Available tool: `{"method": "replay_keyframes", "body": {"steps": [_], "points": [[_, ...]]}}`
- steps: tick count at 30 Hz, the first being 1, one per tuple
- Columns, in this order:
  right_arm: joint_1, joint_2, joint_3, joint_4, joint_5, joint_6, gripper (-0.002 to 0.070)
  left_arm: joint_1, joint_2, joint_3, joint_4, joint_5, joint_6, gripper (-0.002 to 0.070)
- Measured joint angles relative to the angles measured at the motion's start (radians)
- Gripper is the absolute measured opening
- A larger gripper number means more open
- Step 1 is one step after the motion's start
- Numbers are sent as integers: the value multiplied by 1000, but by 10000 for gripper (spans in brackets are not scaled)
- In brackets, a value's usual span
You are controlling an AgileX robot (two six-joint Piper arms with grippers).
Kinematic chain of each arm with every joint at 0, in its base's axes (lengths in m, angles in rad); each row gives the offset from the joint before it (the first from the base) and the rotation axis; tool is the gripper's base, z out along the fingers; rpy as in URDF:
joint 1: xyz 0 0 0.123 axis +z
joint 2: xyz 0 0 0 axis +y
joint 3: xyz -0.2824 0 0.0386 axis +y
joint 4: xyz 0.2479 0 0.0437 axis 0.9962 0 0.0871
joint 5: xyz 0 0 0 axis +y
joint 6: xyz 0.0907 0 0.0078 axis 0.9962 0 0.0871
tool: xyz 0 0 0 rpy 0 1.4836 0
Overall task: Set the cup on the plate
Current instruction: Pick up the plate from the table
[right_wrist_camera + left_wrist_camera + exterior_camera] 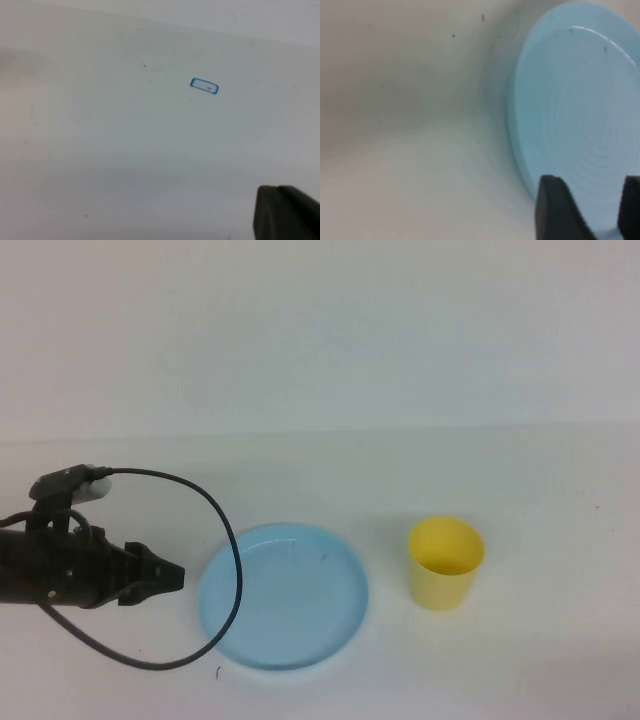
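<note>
On my left, the left pincer [172, 578] sits low over the bench [520, 660], just left of the plate [283, 596] and pointing at it; its jaws stand apart, holding nothing. A black cable [232, 550] loops from that arm across the plate's left edge. The cup [446, 563] stands upright right of the plate, apart from it. My right pincer [287, 212] is closed, over bare bench near a small blue rectangle [204, 86]. No readable writing.
</note>
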Motion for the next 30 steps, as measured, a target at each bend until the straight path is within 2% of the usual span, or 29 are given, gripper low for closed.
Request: {"method": "replay_keyframes", "body": {"steps": [3,7,16,30], "points": [[0,0,0,0,0,0,1,-2,40,-26,0,2,-4,304],[0,0,0,0,0,0,1,-22,99,-60,0,0,-4,323],[0,0,0,0,0,0,1,-91,165,-104,21,-102,-4,328],[0,0,0,0,0,0,1,-91,221,-118,-2,-106,-4,328]]}}
